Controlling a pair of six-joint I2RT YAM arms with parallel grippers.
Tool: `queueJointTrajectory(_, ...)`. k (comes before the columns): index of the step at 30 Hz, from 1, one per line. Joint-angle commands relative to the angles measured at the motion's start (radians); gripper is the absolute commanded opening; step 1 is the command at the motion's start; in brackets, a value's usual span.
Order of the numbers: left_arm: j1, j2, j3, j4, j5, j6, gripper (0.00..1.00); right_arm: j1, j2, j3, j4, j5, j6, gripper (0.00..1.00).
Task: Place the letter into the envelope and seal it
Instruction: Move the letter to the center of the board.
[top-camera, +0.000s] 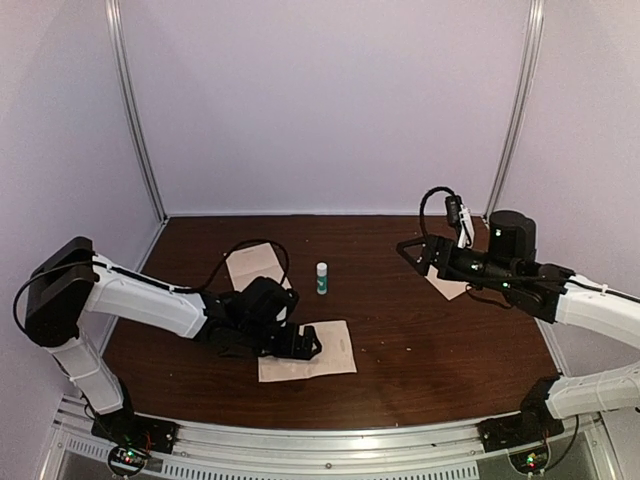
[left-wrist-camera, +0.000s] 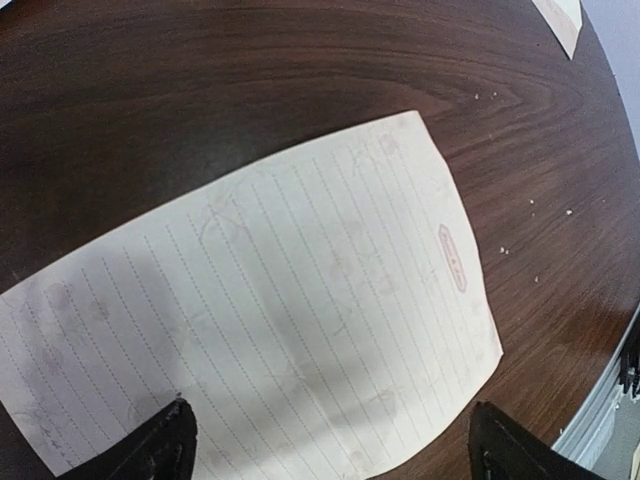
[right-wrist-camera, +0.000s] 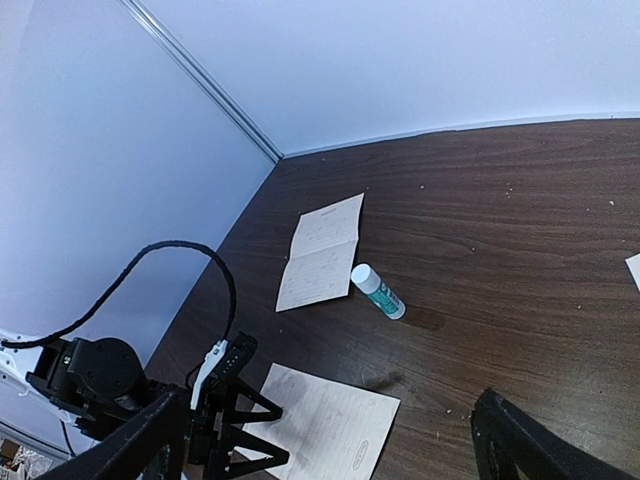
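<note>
Hard by the left wall, left arm stretched low across the table (top-camera: 400, 340) toward the near middle. Left gripper (top-camera: 310, 346) low over the left part of the letter (top-camera: 337, 352) — fingers (left-wrist-camera: 165, 445) wide apart, only lined paper between them. Farther back, a creased sheet (top-camera: 255, 268), then an upright glue stick (top-camera: 321, 278). Open wood from the letter's right edge to the right arm. Right gripper (top-camera: 412, 252) raised, pointing left, jaws apart and empty — the envelope (top-camera: 447, 288) flat just beneath the wrist, partly hidden, toward the right wall.
</note>
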Motion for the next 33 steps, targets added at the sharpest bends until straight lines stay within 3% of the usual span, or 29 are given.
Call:
queueJointTrajectory(1,-0.002,-0.038,0.047,-0.043,0.012,0.030,0.96,0.003,-0.024,-0.017,-0.031,0.014,-0.009,1.00)
queueJointTrajectory(14,-0.059,-0.134,-0.061,-0.120,0.164,-0.105,0.96,0.004,0.029,-0.010,-0.003,-0.034,-0.013,1.00)
queueJointTrajectory(33,-0.057,-0.131,-0.152,-0.159,0.063,-0.149,0.98,0.004,0.037,-0.037,0.025,-0.042,-0.008,1.00)
